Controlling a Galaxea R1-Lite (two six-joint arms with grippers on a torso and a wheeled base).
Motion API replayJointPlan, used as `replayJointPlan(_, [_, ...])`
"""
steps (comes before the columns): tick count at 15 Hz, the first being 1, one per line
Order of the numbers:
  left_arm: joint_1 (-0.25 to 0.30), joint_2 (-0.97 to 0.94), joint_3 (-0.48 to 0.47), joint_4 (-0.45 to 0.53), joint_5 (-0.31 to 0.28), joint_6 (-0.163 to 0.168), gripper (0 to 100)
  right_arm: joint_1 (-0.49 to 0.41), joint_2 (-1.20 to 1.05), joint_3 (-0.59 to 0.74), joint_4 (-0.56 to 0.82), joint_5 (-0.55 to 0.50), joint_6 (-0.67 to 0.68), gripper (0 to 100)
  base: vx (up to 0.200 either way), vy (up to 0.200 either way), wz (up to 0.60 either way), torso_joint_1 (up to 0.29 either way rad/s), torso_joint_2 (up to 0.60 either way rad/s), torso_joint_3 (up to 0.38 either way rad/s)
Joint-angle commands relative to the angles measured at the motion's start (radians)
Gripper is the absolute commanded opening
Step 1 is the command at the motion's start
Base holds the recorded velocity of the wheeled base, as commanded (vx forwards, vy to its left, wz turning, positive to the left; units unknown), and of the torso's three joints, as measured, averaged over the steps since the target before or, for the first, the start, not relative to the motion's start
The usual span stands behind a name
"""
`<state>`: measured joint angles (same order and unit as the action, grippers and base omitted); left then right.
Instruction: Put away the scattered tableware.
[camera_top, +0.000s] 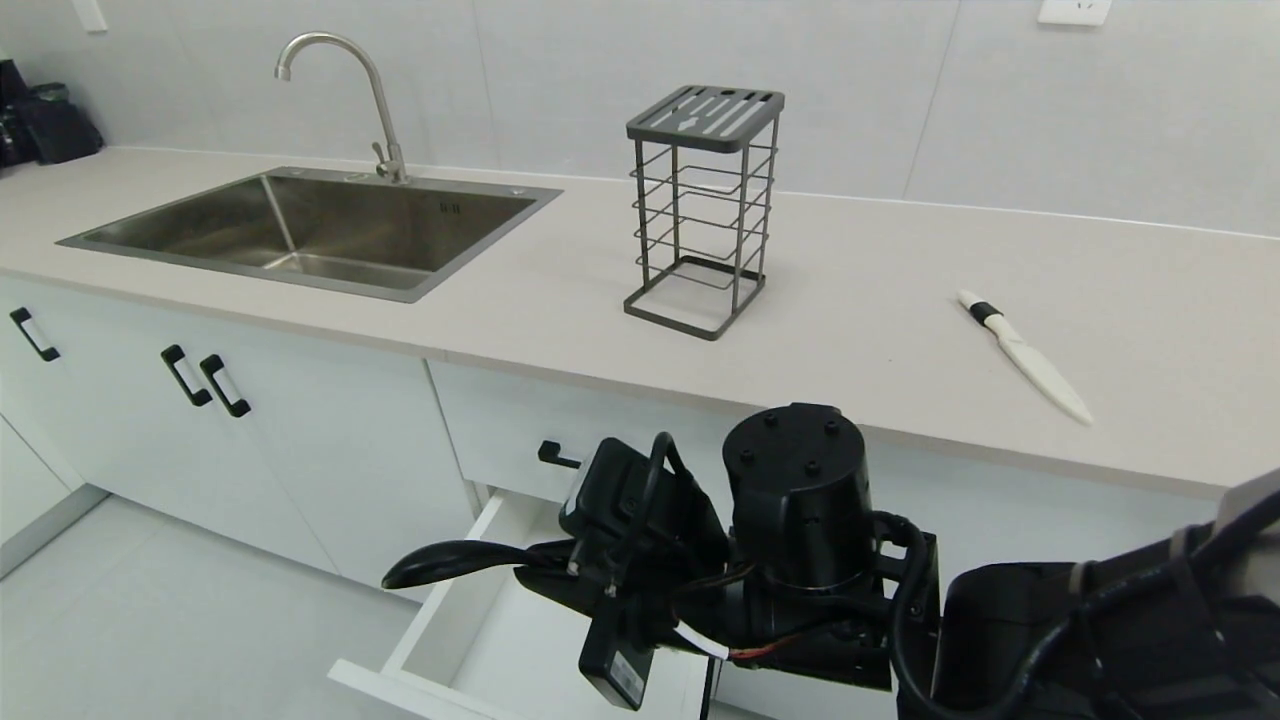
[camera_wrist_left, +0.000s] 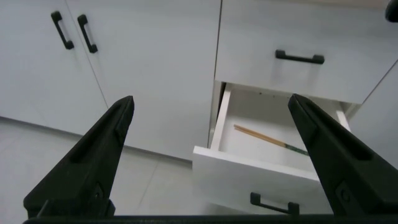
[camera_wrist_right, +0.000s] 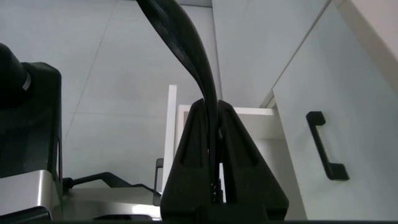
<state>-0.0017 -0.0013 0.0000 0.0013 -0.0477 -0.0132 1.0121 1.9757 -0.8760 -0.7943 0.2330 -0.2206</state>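
**Hazards: spoon to drawer**

1. The black spoon (camera_top: 452, 560) is in the air, roughly level, above the open drawer (camera_top: 447, 600) below the counter (camera_top: 880, 320). The right gripper (camera_wrist_right: 214, 155) is clamped on the handle. Most of the shaft and the bowl stick out past the fingers.
2. Risk A: grip is near one end, so the spoon can pivot or slip if the wrist tilts fast. Keep wrist motion slow.
3. Risk B: in the head view the bowl appears to overhang the drawer's side wall. Depth is poor from that angle, so we treat this as probable, not certain. A release here could put the spoon on the rim or the floor. Centre it over the drawer, then lower before opening.
4. Risk C: the drawer already holds what looks like a chopstick (camera_wrist_left: 267, 138). The spoon could land across it.
5. Risk D: the left gripper (camera_wrist_left: 211, 102) is spread wide and holding nothing, facing the same drawer. Keep it clear of the right arm's descent path.
6. Remaining item: the white knife (camera_top: 1020, 352) lies on the counter, well apart from the wire rack (camera_top: 705, 210). Its blade is exposed, so approach from the handle end.
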Motion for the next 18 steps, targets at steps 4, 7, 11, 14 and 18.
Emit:
replayJointPlan(4, [0.0,0.001,0.0,-0.001,0.0,-0.001,100,0.0,0.0,-0.006,0.0,0.0,0.0,0,0.0,0.0,0.0,-0.253,0.47,0.22])
replayJointPlan(7, [0.0,0.001,0.0,-0.001,0.0,-0.001,100,0.003,0.002,-0.035,0.0,0.0,0.003,0,0.0,0.0,0.0,-0.248,0.39,0.157])
replayJointPlan(11, [0.0,0.001,0.0,0.0,0.0,-0.001,100,0.026,-0.002,-0.101,0.009,-0.001,-0.006,0,0.0,0.0,0.0,-0.188,0.27,0.118])
replayJointPlan(14, [0.0,0.001,0.0,0.0,0.0,-0.001,100,0.072,-0.025,-0.089,0.023,0.0,0.004,0,0.0,0.0,0.0,-0.037,0.12,0.041])
replayJointPlan(18, [0.0,0.001,0.0,0.0,0.0,-0.001,100,0.051,-0.092,-0.024,-0.016,-0.014,0.106,0,0.0,0.0,0.0,-0.003,0.07,0.025])
